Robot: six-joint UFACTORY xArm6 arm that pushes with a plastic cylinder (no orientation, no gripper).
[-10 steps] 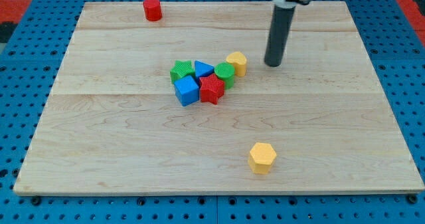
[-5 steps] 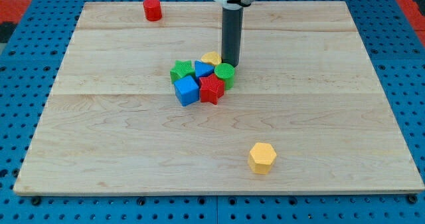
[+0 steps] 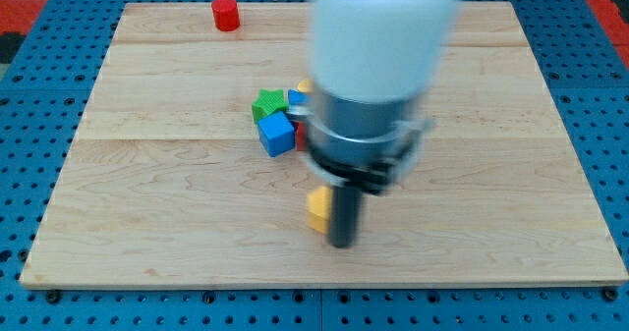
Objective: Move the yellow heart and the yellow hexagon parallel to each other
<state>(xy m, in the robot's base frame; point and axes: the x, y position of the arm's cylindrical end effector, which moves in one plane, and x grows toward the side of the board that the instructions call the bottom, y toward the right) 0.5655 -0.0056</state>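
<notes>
My tip [image 3: 341, 243] is low on the board, near the view's bottom centre, blurred by motion. The yellow hexagon [image 3: 316, 210] sits right against the rod's left side, partly hidden by it. The yellow heart [image 3: 304, 84] shows only as a sliver at the top of the block cluster, behind the arm. The arm's wide body hides the right part of the cluster.
A green star block [image 3: 266, 105] and a blue cube [image 3: 277, 134] show at the cluster's left. A sliver of a blue block [image 3: 294, 98] and of a red block [image 3: 301, 135] peek out beside the arm. A red cylinder [image 3: 226, 13] stands near the board's top edge.
My tip has swung from the cluster's top right down toward the view's bottom. The yellow hexagon has moved left from its earlier spot. The heart had been pushed left onto the cluster's top.
</notes>
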